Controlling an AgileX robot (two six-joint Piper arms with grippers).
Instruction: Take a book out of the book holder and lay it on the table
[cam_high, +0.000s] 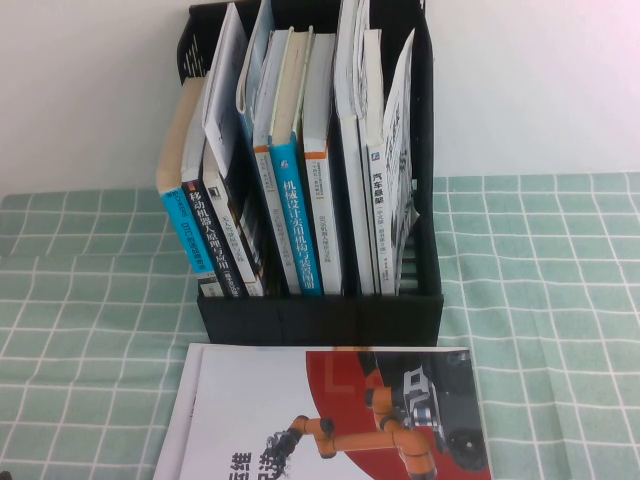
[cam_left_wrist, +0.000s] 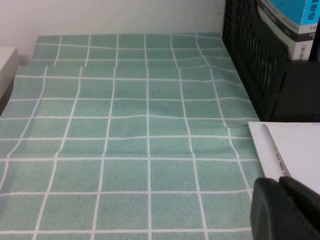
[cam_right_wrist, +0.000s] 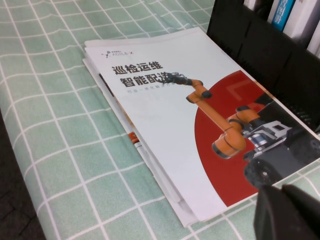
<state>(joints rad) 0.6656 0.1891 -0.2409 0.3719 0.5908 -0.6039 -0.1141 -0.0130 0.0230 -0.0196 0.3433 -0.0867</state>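
table: green check cloth, white wall behind | book: flat on cloth, just before holder | left gripper: beside book's corner, grip unclear | right gripper: over book's edge, grip unclear

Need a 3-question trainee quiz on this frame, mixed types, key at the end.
1. True or false: the book with the orange robot arm on its cover stands upright inside the book holder.
2. Which covers the table? A) bare wood B) green cloth with a white grid C) plain black mat
3. Fill in: in the high view, the book lies flat directly in ____ of the holder.

Key
1. False. It lies flat on the table.
2. B
3. front

Neither arm shows in the high view; the left gripper and right gripper each sit near the book in their wrist views.
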